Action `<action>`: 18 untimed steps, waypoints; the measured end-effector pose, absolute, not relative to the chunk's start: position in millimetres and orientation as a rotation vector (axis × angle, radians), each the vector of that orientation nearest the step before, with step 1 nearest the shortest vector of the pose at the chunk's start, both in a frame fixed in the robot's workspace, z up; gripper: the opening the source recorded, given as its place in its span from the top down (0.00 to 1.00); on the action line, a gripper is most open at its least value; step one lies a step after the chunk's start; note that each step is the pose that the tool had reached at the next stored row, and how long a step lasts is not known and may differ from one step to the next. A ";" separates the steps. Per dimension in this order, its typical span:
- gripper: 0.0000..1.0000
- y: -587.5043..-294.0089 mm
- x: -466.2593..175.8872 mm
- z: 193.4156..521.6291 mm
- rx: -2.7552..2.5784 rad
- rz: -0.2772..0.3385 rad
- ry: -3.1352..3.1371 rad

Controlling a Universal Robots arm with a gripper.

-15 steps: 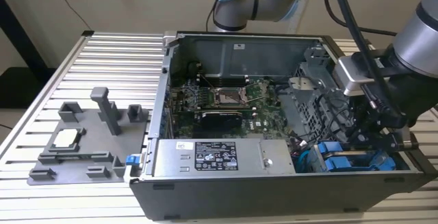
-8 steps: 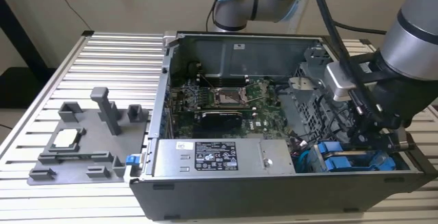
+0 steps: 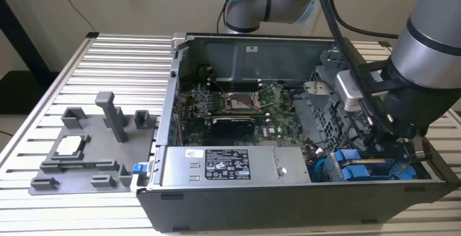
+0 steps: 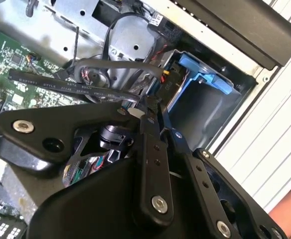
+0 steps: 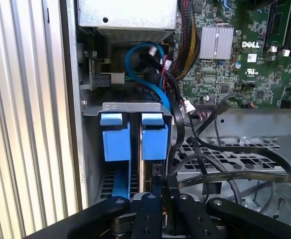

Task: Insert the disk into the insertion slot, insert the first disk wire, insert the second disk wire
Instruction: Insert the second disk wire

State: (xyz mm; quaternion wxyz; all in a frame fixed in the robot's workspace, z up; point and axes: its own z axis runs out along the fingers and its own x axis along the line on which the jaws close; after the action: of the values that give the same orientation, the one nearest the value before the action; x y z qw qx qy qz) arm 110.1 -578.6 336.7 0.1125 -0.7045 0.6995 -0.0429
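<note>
Here we see the gripper (image 5: pixel 161 191) down inside the open computer case (image 3: pixel 288 206), its black fingers (image 5: pixel 157 209) drawn close together on something thin and dark between the tips, though we cannot tell whether it is one of the black cables (image 5: pixel 235 174) that loop just beside them. Directly ahead of the fingertips stand two blue-fronted carriers side by side in the insertion slot (image 5: pixel 130 108), the grey metal cage; the one in line with the fingers is the disk (image 5: pixel 154 142), the other carrier (image 5: pixel 116 142) sits just beside it. Beyond the cage a blue wire (image 5: pixel 145 74) curves up toward the grey power supply (image 5: pixel 128 14), and farther off lies the green motherboard (image 5: pixel 225 64).
</note>
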 end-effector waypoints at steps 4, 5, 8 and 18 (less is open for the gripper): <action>0.84 -578.6 110.1 335.6 -2.064 -0.135 2.046; 0.84 -578.6 110.1 335.7 -2.064 -0.135 2.046; 0.84 -578.6 109.6 338.5 -2.063 -0.135 2.046; 0.84 -579.1 97.1 342.1 -2.039 -0.185 2.016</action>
State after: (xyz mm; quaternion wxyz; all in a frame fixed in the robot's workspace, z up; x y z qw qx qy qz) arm 97.1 -579.1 342.1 0.1337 -0.7034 0.6952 -0.0639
